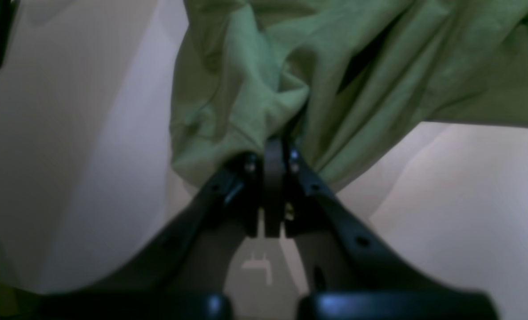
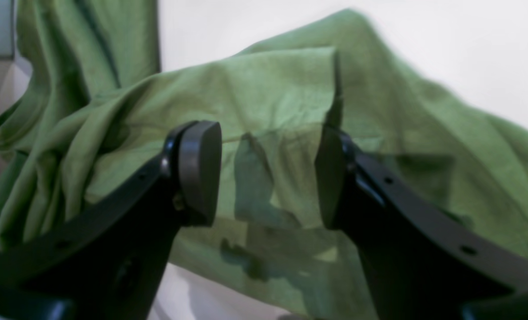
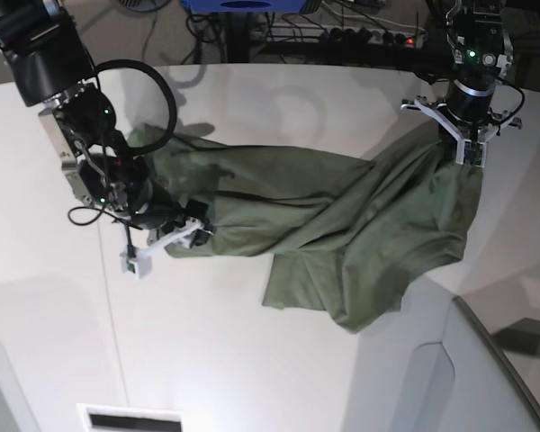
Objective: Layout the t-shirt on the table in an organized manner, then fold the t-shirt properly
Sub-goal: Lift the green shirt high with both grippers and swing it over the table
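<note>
T-shirt (image 3: 324, 234) lies bunched across the middle of the table (image 3: 252, 360), one end lifted off it by the left claw (image 1: 272, 151), which is pinched tight on a gather of cloth. Right claw (image 2: 268, 173) hangs over the shirt's other end, jaws about half apart, gripping nothing. Risk: pulling from just one pinched corner could drag the shirt into a worse twist, or the cloth may slip out.

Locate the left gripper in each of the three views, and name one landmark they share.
Left wrist: left gripper low centre, shut on a bunch of the t-shirt.
Right wrist: not in it.
Base: left gripper upper right, lifting the t-shirt off the table.
Shared landmark: the olive-green t-shirt.
</note>
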Controlling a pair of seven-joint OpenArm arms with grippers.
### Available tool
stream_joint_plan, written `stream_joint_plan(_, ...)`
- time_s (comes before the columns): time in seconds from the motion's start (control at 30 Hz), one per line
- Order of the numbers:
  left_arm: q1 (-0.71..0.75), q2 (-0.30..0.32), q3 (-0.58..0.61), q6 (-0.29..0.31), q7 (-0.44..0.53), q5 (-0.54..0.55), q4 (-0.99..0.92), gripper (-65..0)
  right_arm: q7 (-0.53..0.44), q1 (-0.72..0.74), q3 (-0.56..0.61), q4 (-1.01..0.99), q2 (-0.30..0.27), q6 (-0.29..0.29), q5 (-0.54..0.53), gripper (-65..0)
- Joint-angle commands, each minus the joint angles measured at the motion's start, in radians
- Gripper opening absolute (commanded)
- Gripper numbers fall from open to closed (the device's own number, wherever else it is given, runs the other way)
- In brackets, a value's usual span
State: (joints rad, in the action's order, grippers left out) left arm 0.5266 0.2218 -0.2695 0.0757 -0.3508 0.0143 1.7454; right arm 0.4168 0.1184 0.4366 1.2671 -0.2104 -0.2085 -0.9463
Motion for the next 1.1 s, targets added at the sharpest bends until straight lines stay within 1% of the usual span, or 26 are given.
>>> stream_joint_plan(0.0, 0.000, 0.009, -0.007, -0.012, 0.022, -0.003, 0.017, -65.0, -0.014, 0.022, -0.005, 0.013, 0.002, 0.010, -0.007, -33.8)
stream_joint_plan(0.17, 0.000, 0.009, -0.009, -0.012, 0.022, -0.003, 0.017, -65.0, -0.014, 0.022, -0.005, 0.013, 0.006, 0.011, -0.007, -33.9)
stream_joint_plan(0.2, 0.000, 0.009, -0.009, -0.012, 0.022, -0.003, 0.015, -65.0, -0.014, 0.022, -0.005, 0.012, 0.006, 0.011, -0.007, -34.8)
stream_joint_plan(0.23, 0.000, 0.009, -0.009, -0.012, 0.022, -0.003, 0.015, -65.0, -0.014, 0.022, -0.005, 0.012, 0.006, 0.011, -0.007, -37.8)
stream_joint_plan(0.27, 0.000, 0.009, -0.009, -0.012, 0.022, -0.001, 0.015, -65.0, -0.014, 0.022, -0.005, 0.012, 0.006, 0.011, -0.007, -42.5)
stream_joint_plan(0.3, 0.000, 0.009, -0.009, -0.012, 0.022, -0.001, 0.015, -65.0, -0.012, 0.022, -0.005, 0.012, 0.006, 0.011, -0.007, -48.9)
stream_joint_plan(0.33, 0.000, 0.009, -0.009, -0.012, 0.022, -0.001, 0.009, -65.0, -0.012, 0.022, -0.006, 0.012, 0.006, 0.011, -0.007, -56.7)
stream_joint_plan(0.37, 0.000, 0.009, -0.009, -0.012, 0.022, -0.001, 0.003, -65.0, -0.012, 0.022, -0.011, 0.010, 0.006, 0.011, -0.007, -62.9)
stream_joint_plan(0.4, -0.001, 0.009, -0.009, -0.012, 0.022, -0.001, -0.005, -65.0, -0.012, 0.022, -0.011, 0.001, 0.006, 0.011, -0.007, -65.0)
stream_joint_plan(0.47, -0.009, 0.009, -0.009, -0.012, 0.022, 0.000, -0.019, -65.0, -0.012, 0.025, -0.011, -0.020, 0.006, 0.011, -0.007, -63.6)
stream_joint_plan(0.5, -0.012, 0.009, -0.009, -0.012, 0.022, 0.000, -0.022, -65.0, -0.012, 0.025, -0.011, -0.030, 0.006, 0.011, -0.007, -65.0)
stream_joint_plan(0.6, -0.013, 0.009, -0.009, -0.012, 0.022, 0.000, -0.037, -65.0, -0.012, 0.025, -0.008, -0.033, 0.004, 0.011, -0.007, -65.0)
stream_joint_plan(0.73, -0.016, 0.011, -0.009, -0.011, 0.022, -0.003, -0.022, -65.0, -0.012, 0.025, -0.006, 0.006, 0.001, 0.011, -0.007, -65.0)
stream_joint_plan(0.8, -0.033, 0.023, -0.009, -0.011, 0.016, -0.003, 0.004, -65.0, -0.006, 0.025, -0.009, 0.052, -0.001, 0.011, -0.007, -65.0)
stream_joint_plan(0.87, -0.047, 0.038, -0.009, -0.011, 0.012, 0.000, 0.034, -65.0, 0.037, 0.028, -0.022, 0.110, -0.004, 0.011, -0.007, -65.0)
stream_joint_plan(0.93, -0.069, 0.052, -0.009, -0.011, 0.011, 0.003, 0.070, -65.0, 0.095, 0.033, -0.060, 0.168, -0.014, 0.008, -0.007, -65.0)
stream_joint_plan(0.97, -0.084, 0.058, -0.009, -0.011, -0.008, 0.005, 0.087, -65.0, 0.126, 0.034, -0.083, 0.201, -0.013, 0.008, -0.007, -65.0)
stream_joint_plan(1.07, -0.167, 0.075, -0.009, -0.009, -0.110, 0.006, 0.130, -65.0, 0.199, 0.048, -0.163, 0.280, -0.014, 0.008, -0.007, -65.0)
